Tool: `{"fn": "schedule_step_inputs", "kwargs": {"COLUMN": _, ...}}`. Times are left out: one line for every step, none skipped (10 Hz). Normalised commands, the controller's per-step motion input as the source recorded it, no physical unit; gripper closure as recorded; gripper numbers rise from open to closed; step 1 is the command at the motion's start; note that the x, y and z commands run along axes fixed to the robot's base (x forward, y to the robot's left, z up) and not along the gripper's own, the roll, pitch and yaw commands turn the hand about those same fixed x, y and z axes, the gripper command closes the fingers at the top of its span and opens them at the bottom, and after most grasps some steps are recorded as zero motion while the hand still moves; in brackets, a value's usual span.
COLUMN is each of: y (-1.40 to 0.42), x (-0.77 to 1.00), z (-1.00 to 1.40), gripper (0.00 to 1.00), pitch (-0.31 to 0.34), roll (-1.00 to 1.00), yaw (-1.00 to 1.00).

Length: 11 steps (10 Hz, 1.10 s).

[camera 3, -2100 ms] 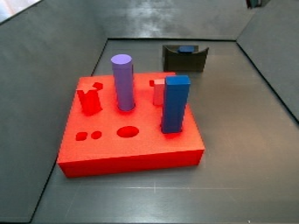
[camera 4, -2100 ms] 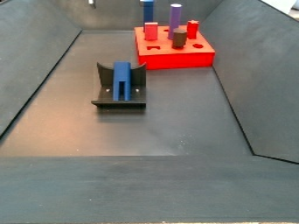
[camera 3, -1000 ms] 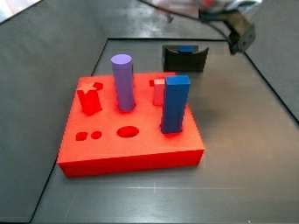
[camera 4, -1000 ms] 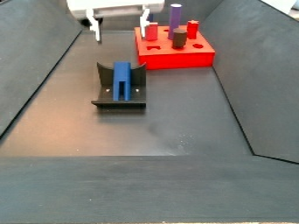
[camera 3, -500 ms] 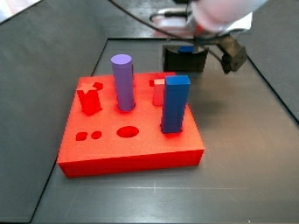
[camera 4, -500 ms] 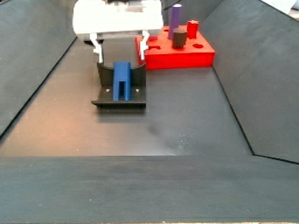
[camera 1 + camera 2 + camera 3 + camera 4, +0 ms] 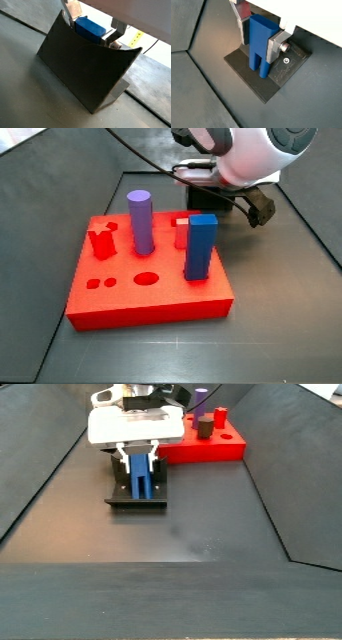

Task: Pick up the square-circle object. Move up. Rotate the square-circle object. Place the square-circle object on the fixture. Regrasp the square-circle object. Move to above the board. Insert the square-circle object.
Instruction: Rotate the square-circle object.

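I have the gripper (image 7: 138, 452) down over the fixture (image 7: 135, 492), fingers straddling the square-circle object (image 7: 139, 474).

Nearest in a side view, the dark fixture sits on the grey floor with the blue square-circle object resting in it. In both wrist views my silver fingers (image 7: 276, 46) flank the piece (image 7: 261, 42) on either side; I cannot tell whether the pads press it or stand just off. Beyond stands the board (image 7: 147, 278), red, carrying a purple cylinder (image 7: 140, 221) and blue post (image 7: 199, 245).
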Motion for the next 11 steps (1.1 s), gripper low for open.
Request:
{"fn": "schedule_step_inputs", "kwargs": {"y": 0.11, "x": -0.8, "z": 1.0, "gripper": 1.0, "pitch": 0.0, "roll": 0.0, "yaw": 0.0}}
{"fn": "schedule_step_inputs", "kwargs": {"y": 0.11, "x": -0.8, "z": 1.0, "gripper": 1.0, "pitch": -0.004, "roll": 0.0, "yaw": 0.0}}
{"fn": "schedule_step_inputs", "kwargs": {"y": 0.1, "x": -0.79, "z": 1.0, "gripper": 1.0, "pitch": -0.041, "roll": -0.05, "yaw": 0.01}}
{"fn": "schedule_step_inputs", "kwargs": {"y": 0.1, "x": -0.79, "z": 1.0, "gripper": 1.0, "pitch": -0.052, "roll": -0.07, "yaw": 0.02}}
{"fn": "schedule_step_inputs", "kwargs": {"y": 0.09, "x": -0.79, "z": 1.0, "gripper": 1.0, "pitch": -0.058, "roll": -0.07, "yaw": 0.02}}
{"fn": "schedule_step_inputs", "kwargs": {"y": 0.09, "x": -0.8, "z": 1.0, "gripper": 1.0, "pitch": -0.063, "roll": -0.07, "yaw": 0.01}}
{"fn": "schedule_step_inputs", "kwargs": {"y": 0.08, "x": -0.8, "z": 1.0, "gripper": 1.0, "pitch": -0.063, "roll": -0.08, "yaw": 0.0}}
{"fn": "schedule_step_inputs", "kwargs": {"y": 0.08, "x": -0.8, "z": 1.0, "gripper": 1.0, "pitch": -0.062, "roll": -0.08, "yaw": -0.01}}
{"fn": "schedule_step_inputs", "kwargs": {"y": 0.07, "x": -0.8, "z": 1.0, "gripper": 1.0, "pitch": -0.059, "roll": -0.08, "yaw": -0.01}}
{"fn": "schedule_step_inputs", "kwargs": {"y": 0.06, "x": -0.79, "z": 1.0, "gripper": 1.0, "pitch": -0.047, "roll": -0.09, "yaw": -0.03}}
{"fn": "schedule_step_inputs", "kwargs": {"y": 0.06, "x": -0.79, "z": 1.0, "gripper": 1.0, "pitch": -0.04, "roll": -0.09, "yaw": -0.04}}
